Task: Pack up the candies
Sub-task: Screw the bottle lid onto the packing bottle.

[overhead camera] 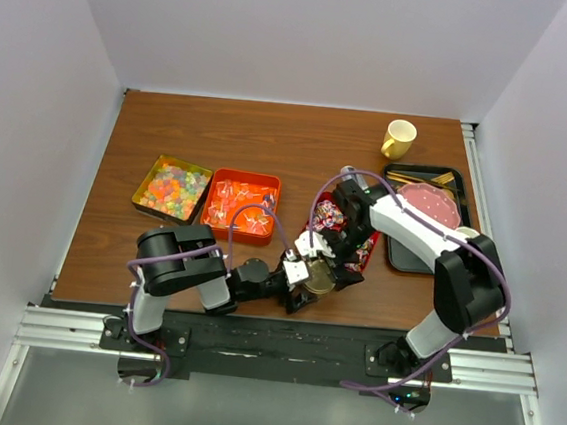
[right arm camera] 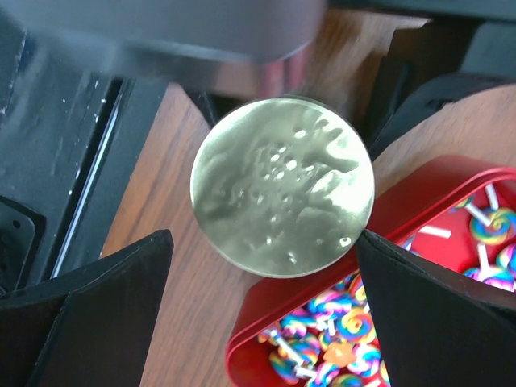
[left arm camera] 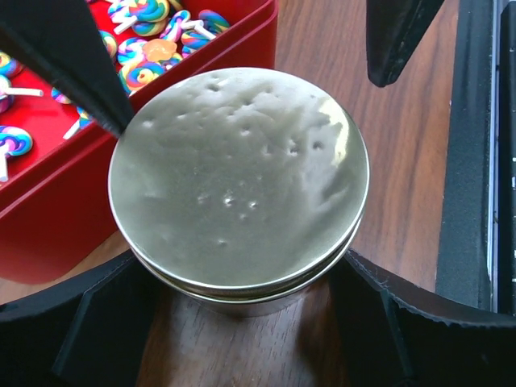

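One brown wooden table is spread beneath both pincers. To the right of the right pincer a black rectangular tray is set, with a pink round plate on it. Well to the left of the left pincer, towards the far side, two square boxes are placed side by side. One is a yellow-rimmed tin box filled with tiny multicoloured gummy candies. The other is an orange plastic box in which shiny wrapped candies are scattered. A red plastic box is found just beside both pincers, close against the round silver metal tin, and swirled rainbow lollipop candies are heaped inside it. The tin is stood upright between the left pincer's fingers, which are pressed against its wall on both sides, so it is held. It is covered by a dimpled pale-gold round lid. The right pincer is spread wide above the lid, with one finger at each side of the rim; whether the rim is touched cannot be told.
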